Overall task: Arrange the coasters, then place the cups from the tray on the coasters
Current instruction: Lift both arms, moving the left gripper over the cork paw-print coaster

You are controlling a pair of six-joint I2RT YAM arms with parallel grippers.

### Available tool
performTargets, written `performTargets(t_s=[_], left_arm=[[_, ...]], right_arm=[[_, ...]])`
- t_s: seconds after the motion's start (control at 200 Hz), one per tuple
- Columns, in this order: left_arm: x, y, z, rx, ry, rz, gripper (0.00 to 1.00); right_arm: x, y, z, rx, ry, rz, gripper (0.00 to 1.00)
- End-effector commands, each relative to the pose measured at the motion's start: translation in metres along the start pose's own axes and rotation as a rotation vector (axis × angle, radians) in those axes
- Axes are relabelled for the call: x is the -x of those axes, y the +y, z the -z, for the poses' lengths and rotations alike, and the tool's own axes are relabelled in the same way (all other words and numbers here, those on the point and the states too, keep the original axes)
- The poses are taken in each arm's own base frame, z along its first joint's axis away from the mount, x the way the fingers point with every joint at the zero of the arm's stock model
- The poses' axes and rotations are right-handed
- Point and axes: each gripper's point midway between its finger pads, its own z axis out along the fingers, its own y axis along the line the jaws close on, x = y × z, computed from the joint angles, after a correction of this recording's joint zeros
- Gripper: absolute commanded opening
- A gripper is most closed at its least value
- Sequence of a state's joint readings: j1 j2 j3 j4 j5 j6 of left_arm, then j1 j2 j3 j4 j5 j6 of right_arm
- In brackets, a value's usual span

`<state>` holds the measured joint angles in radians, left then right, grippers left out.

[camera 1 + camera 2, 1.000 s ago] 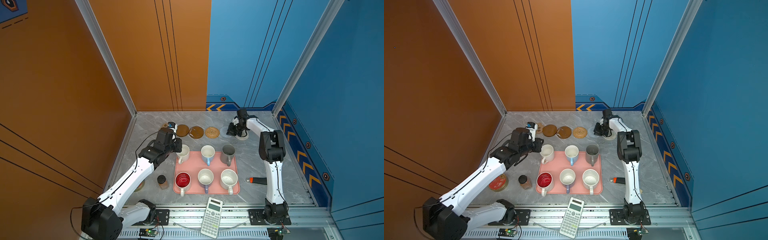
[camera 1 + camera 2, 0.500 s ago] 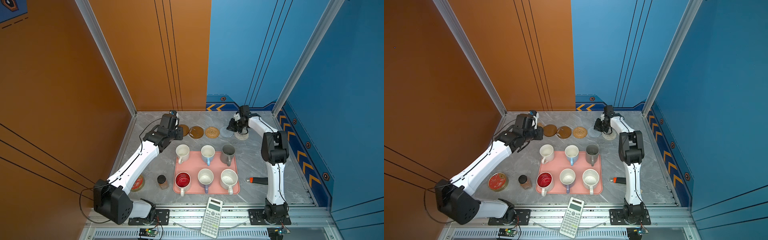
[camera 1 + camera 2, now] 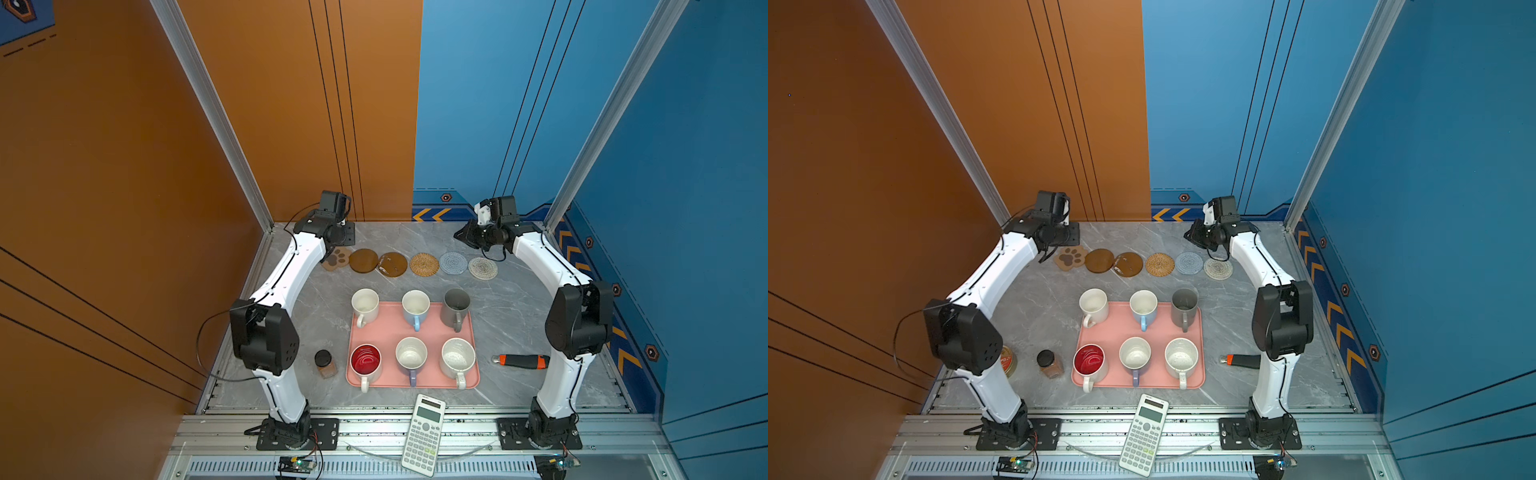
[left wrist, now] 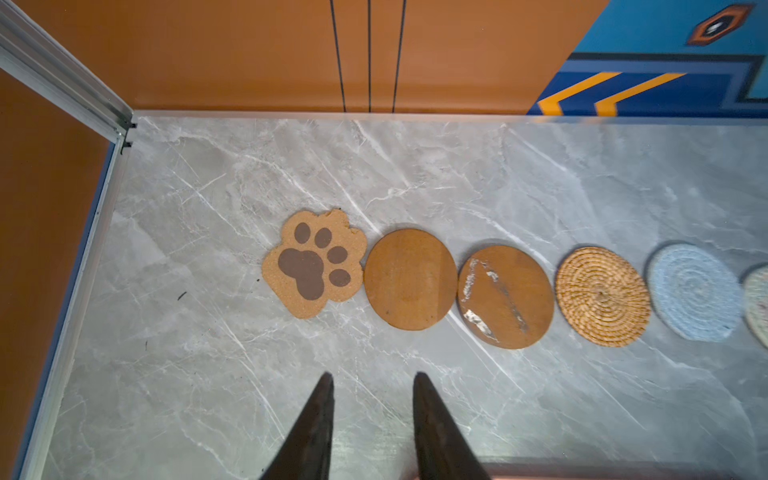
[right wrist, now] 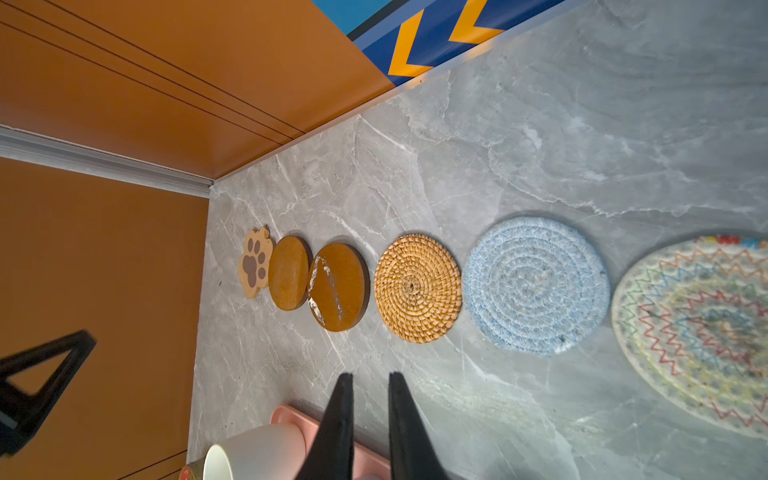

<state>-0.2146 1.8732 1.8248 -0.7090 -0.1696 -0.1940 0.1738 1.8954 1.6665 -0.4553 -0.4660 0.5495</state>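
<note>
Woven rattan coaster [image 5: 417, 288] lies flat; left hand [image 4: 374, 376] spread, right hand [image 5: 370, 376] slightly parted, both empty.

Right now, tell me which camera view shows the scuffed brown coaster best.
Left wrist view: the scuffed brown coaster appears large, nearly face-on, with its white scuffs clear. The right wrist view shows it smaller and slanted; both top views show it tiny.

My left arm [image 3: 291, 266] covers one edge of the paw coaster [image 3: 341, 258] in a top view; the red tin [image 3: 1009, 362] shows only a sliver behind that arm; the left wrist view's edge cuts the whitish woven coaster [image 4: 758, 305]; the right wrist view crops the white cup [image 5: 257, 453] and the tray [image 5: 291, 415].
</note>
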Motion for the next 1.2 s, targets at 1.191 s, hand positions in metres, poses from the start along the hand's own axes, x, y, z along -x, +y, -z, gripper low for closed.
performTargets(t_s=[1.191], left_arm=[[-0.045, 0.062, -0.202, 0.132, 0.293, 0.139, 0.38]], right_arm=[[-0.085, -0.012, 0.102, -0.152, -0.074, 0.046, 0.21]])
